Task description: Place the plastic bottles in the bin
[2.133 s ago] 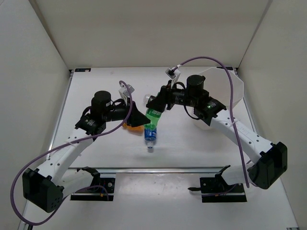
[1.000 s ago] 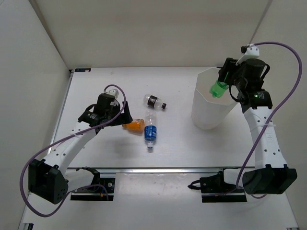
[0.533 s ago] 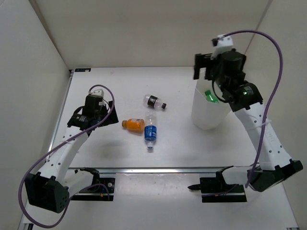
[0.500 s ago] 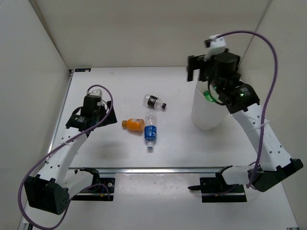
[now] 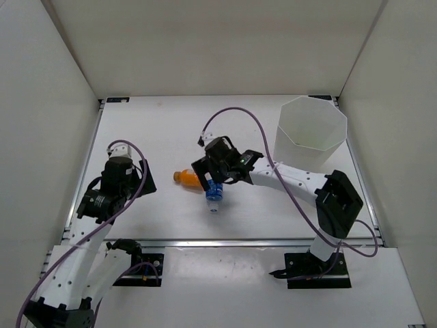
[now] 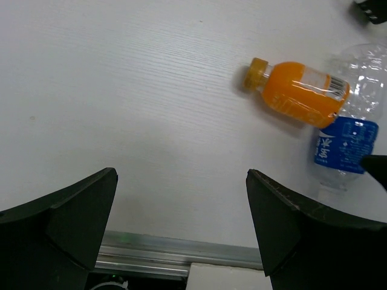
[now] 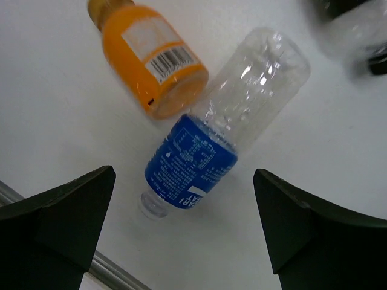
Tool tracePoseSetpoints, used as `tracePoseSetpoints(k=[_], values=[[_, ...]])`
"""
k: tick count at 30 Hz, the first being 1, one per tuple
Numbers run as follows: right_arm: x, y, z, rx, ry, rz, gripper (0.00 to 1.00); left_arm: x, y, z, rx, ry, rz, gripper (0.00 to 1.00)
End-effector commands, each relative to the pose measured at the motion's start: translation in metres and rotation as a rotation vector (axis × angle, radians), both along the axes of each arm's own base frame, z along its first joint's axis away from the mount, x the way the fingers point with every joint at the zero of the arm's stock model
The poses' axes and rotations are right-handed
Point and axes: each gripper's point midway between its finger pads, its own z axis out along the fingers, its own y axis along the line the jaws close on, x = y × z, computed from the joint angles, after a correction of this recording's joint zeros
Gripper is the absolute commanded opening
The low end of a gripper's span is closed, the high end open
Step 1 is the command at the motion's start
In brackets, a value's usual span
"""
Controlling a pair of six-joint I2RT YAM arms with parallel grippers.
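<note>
The orange bottle lies on its side mid-table, touching the clear blue-labelled bottle. My right gripper hovers open just above them. In the right wrist view the blue-labelled bottle lies between the spread fingers of my right gripper, with the orange bottle against its side. A blurred dark bottle shows at the top right corner. My left gripper is open and empty, pulled back to the left. From the left wrist view, the orange bottle and blue-labelled bottle lie far ahead of the left gripper. The white bin stands at the back right.
The right arm stretches across the table from the right toward the middle. White walls enclose the table on three sides. A metal rail runs along the near edge, also seen as a rail in the left wrist view.
The right gripper opened over the bin and let go of the green bottle, then swung down-left to above the bottles at mid-table. The left arm drew back toward the near left.
</note>
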Motion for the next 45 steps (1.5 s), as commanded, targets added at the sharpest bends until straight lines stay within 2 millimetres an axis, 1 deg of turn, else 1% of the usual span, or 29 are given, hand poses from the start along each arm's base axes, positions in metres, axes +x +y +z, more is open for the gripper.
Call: tracePoseSetpoints(k=[1,3,7,10,13,16,17,19,20,21,23,25,26,28,29,30,31,32,33,34,35,36,37,39,40,42,43,44,45], values=[[0.005,0.015,0.009,0.136,-0.016,-0.073,0.97,-0.010,-0.004,0.008,-0.016,-0.014,0.000,0.99],[0.011,0.012,-0.001,0.116,-0.040,-0.120,0.98,-0.011,0.000,0.010,-0.030,-0.017,0.018,0.99],[0.012,0.006,-0.040,0.053,-0.019,-0.153,0.99,-0.017,-0.001,0.012,-0.043,-0.027,0.002,0.99],[0.014,0.006,-0.063,0.071,0.009,-0.184,0.97,-0.021,-0.001,0.017,-0.034,-0.019,-0.006,0.99],[0.015,-0.001,-0.091,0.035,0.044,-0.229,0.95,-0.024,0.003,0.031,-0.030,-0.046,0.008,0.99],[0.021,-0.009,-0.093,0.026,0.042,-0.284,0.94,-0.025,0.006,0.044,-0.032,-0.074,0.024,0.99],[0.018,-0.015,-0.097,0.010,0.043,-0.288,0.92,-0.025,0.007,0.045,-0.031,-0.075,0.028,0.99],[0.017,-0.021,-0.100,0.016,0.033,-0.300,0.79,-0.020,0.004,0.051,-0.043,-0.101,0.027,0.99],[0.018,-0.024,-0.096,0.026,0.025,-0.306,0.66,-0.018,0.005,0.049,-0.035,-0.094,0.027,0.99],[0.017,-0.027,-0.090,0.027,0.023,-0.316,0.59,-0.013,0.005,0.051,-0.030,-0.097,0.033,0.99],[0.023,-0.037,-0.076,0.021,-0.008,-0.333,0.50,-0.004,0.004,0.049,-0.021,-0.096,0.027,0.98],[0.029,-0.041,-0.044,0.052,-0.054,-0.332,0.43,0.014,-0.001,0.052,-0.031,-0.116,0.012,0.99],[0.026,-0.046,-0.040,0.044,-0.038,-0.317,0.40,0.020,0.000,0.049,-0.018,-0.101,0.007,0.98],[0.030,-0.043,0.006,0.125,-0.069,-0.281,0.35,0.038,-0.001,0.059,-0.006,-0.137,0.013,0.98],[0.026,-0.043,0.016,0.152,-0.033,-0.240,0.34,0.047,-0.001,0.056,0.009,-0.129,0.012,0.99],[0.032,-0.045,0.045,0.214,-0.040,-0.232,0.35,0.057,0.000,0.055,0.025,-0.128,0.025,0.99],[0.030,-0.038,0.076,0.292,-0.045,-0.173,0.35,0.065,-0.001,0.062,0.020,-0.150,0.023,0.99],[0.030,-0.044,0.097,0.329,-0.049,-0.133,0.35,0.074,-0.005,0.062,0.013,-0.147,0.017,0.99],[0.038,-0.053,0.120,0.351,-0.078,-0.151,0.36,0.081,-0.010,0.056,0.009,-0.128,0.003,0.99],[0.044,-0.058,0.153,0.383,-0.151,-0.125,0.36,0.088,-0.012,0.052,-0.003,-0.119,0.002,0.99],[0.049,-0.075,0.170,0.370,-0.208,-0.138,0.37,0.094,-0.016,0.055,-0.020,-0.134,-0.013,0.99],[0.058,-0.086,0.193,0.385,-0.256,-0.166,0.37,0.099,-0.016,0.046,-0.019,-0.109,-0.020,0.99],[0.064,-0.101,0.217,0.383,-0.324,-0.179,0.37,0.108,-0.019,0.048,-0.029,-0.111,-0.022,0.99],[0.085,-0.146,0.235,0.339,-0.401,-0.268,0.38,0.119,-0.012,0.051,-0.025,-0.112,0.006,0.98],[0.089,-0.159,0.245,0.343,-0.422,-0.292,0.39,0.125,-0.010,0.050,-0.027,-0.106,0.016,0.99],[0.104,-0.211,0.248,0.334,-0.439,-0.406,0.40,0.133,-0.010,0.054,-0.036,-0.117,0.010,0.98],[0.111,-0.232,0.241,0.315,-0.440,-0.450,0.40,0.136,-0.010,0.048,-0.038,-0.106,0.019,0.98],[0.113,-0.244,0.242,0.308,-0.455,-0.464,0.43,0.137,-0.009,0.045,-0.031,-0.100,0.021,0.98],[0.119,-0.264,0.229,0.288,-0.438,-0.520,0.43,0.140,-0.008,0.042,-0.028,-0.090,0.027,0.99]])
